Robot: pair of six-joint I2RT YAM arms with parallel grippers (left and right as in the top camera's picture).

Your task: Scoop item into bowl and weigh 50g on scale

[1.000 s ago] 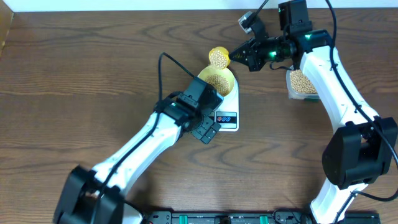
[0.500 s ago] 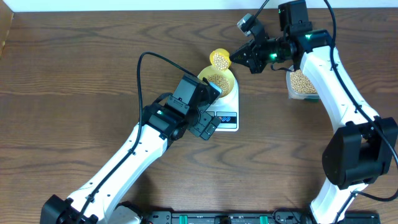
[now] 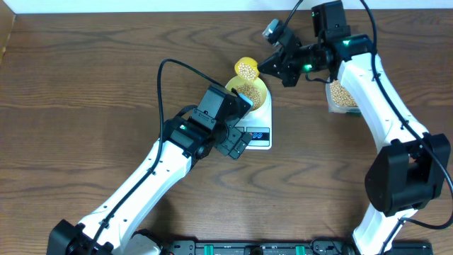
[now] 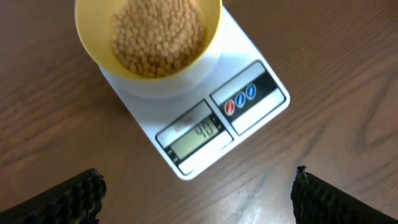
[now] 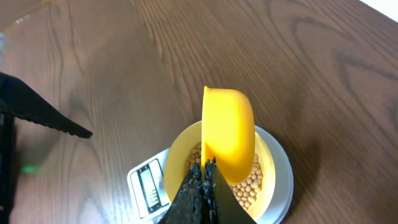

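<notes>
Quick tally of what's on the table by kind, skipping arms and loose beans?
bowl: 1
scale: 1
scoop: 1
tub: 1
Total: 4

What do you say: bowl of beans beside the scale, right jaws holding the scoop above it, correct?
No: the bowl sits on the scale, as the left wrist view shows. The right jaws do hold the scoop above it.

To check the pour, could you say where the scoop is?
Overhead, upper centre: the scoop, in the right hand, hangs over the far rim of the bowl on the scale.
</notes>
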